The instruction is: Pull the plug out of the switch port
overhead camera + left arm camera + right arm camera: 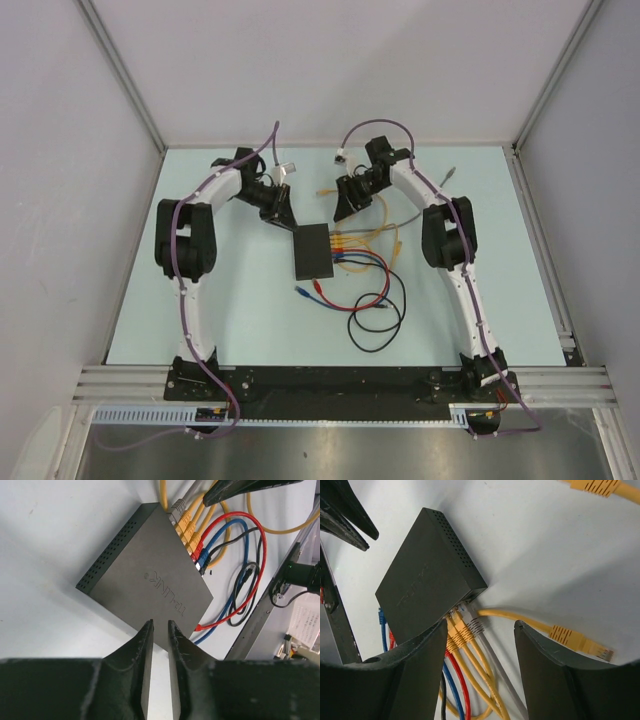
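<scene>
A flat, matte-black rectangular switch (313,251) lies near the middle of a pale blue-green surface (230,310), between the two arms. The narrow edge on the right arm's side holds a row of plugs in its ports: a grey plug (178,504), then yellow plugs (187,525), a red plug (197,550) and a blue plug (202,561). Their cables trail across the surface to the right and toward the near edge, and a thin black cable (375,325) loops among them.

The left tool (160,625) hovers near the switch's far left corner. Its fingers are drawn almost together, with only a thin gap and nothing between them.

The right tool (481,625) hangs over the plugged edge with its fingers partly open and released. Its wrist view shows the grey and yellow plugs below the gap. A loose yellow plug (577,641) lies on the surface beside it.
</scene>
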### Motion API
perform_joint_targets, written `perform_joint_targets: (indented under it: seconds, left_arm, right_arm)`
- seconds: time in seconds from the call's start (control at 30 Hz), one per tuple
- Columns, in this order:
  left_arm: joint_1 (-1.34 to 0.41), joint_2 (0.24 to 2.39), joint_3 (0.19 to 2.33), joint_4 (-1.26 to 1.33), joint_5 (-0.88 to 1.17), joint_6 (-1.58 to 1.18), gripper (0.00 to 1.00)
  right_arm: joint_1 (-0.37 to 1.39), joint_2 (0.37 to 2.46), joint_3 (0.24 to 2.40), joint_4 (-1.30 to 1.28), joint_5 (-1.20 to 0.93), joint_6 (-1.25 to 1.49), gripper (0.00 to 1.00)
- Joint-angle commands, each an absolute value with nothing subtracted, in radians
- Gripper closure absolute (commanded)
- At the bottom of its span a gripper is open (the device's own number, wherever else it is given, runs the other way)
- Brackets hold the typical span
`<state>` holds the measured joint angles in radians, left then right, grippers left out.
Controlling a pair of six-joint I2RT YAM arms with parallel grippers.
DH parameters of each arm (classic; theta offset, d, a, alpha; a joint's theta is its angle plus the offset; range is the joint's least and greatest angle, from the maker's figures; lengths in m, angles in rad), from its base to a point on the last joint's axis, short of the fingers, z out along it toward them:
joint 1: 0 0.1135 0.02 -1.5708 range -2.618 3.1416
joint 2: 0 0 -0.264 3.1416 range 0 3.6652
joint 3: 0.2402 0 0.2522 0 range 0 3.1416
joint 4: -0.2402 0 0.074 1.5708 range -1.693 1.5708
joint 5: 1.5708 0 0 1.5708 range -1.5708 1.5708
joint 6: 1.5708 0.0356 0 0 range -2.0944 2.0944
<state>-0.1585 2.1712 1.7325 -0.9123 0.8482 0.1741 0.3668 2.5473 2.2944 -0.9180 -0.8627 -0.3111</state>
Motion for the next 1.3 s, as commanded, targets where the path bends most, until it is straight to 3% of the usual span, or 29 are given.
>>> perform_joint_targets:
  seconds: [0.0,0.2,0.47,0.5,0.53,0.7,0.77,0.87,0.9,0.97,1.1,1.27]
  left_arm:
    - [-0.155,2.166,1.726,-0.925,0.845,0.167,0.75]
    - [-0.156,2.169,1.687,-0.907,0.793,0.153,0.73]
    - [-0.163,2.217,1.709,-0.919,0.765,0.152,0.58]
    - [-0.164,2.224,1.716,-0.919,0.764,0.15,0.48]
    - [-0.164,2.23,1.72,-0.917,0.756,0.143,0.45]
    - [-0.184,2.246,1.744,-0.917,0.718,0.133,0.39]
    - [-0.19,2.217,1.756,-0.902,0.669,0.137,0.44]
    - [-0.19,2.142,1.758,-0.856,0.641,0.126,0.69]
    - [-0.19,2.128,1.759,-0.851,0.662,0.132,0.87]
    - [-0.19,2.096,1.728,-0.825,0.751,0.129,0.99]
    - [-0.196,2.152,1.712,-0.801,0.859,0.072,1.0]
    - [-0.225,2.223,1.729,-0.81,0.827,0.087,1.0]
  right_arm:
    - [0.38,2.568,2.296,-0.917,-0.913,-0.298,0.39]
    - [0.384,2.597,2.296,-0.911,-0.926,-0.282,0.43]
    - [0.38,2.614,2.275,-0.919,-0.942,-0.284,0.44]
    - [0.382,2.617,2.275,-0.92,-0.942,-0.284,0.45]
    - [0.379,2.618,2.272,-0.922,-0.94,-0.285,0.45]
    - [0.376,2.622,2.255,-0.93,-0.939,-0.299,0.49]
    - [0.379,2.622,2.253,-0.939,-0.937,-0.302,0.5]
    - [0.376,2.623,2.243,-0.94,-0.942,-0.296,0.52]
    - [0.373,2.625,2.24,-0.939,-0.946,-0.295,0.53]
    - [0.373,2.625,2.237,-0.939,-0.948,-0.295,0.53]
    - [0.373,2.632,2.247,-0.94,-0.954,-0.296,0.55]
    - [0.368,2.631,2.252,-0.931,-0.962,-0.282,0.57]
